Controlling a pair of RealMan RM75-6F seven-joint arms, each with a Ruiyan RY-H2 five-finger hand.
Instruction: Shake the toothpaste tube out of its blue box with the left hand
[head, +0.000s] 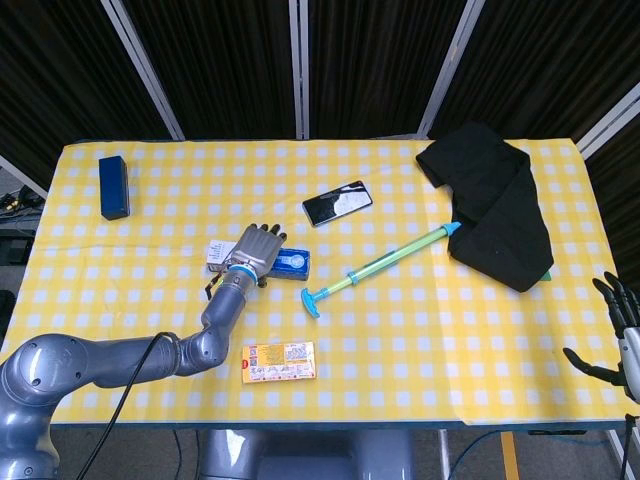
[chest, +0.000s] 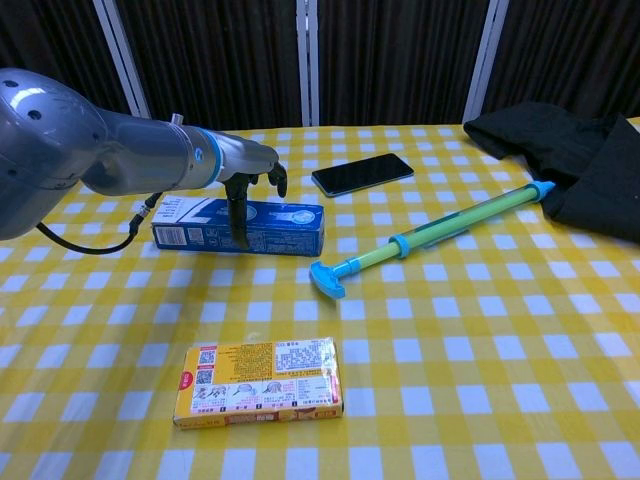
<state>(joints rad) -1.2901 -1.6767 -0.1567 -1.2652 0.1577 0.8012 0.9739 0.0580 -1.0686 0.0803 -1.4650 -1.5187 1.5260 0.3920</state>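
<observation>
No text was legible. Blue toothpaste box (chest: 240, 226) had white print & round logos, too small/blurred to read. Yellow packet (chest: 260, 382) had a QR code + dense red/white print, prob. Chinese, unreadable. No other labels seen.

The bench (head: 420, 330) wears a yellow-and-white checked cloth, edge to edge, with a thin blue border showing along its near side; the cloth lies flat and evenly lit, with only soft shadows. Behind it hangs a dark backdrop (head: 380, 60) — black pleated curtain panels; pale grey-white posts (head: 299, 65) divide them, some upright, some slanting outward in the head view. Beneath the near edge a grey metal base (head: 300, 455) shows; a strip of grey floor (head: 15, 190) with some cables is visible at far left.
</observation>
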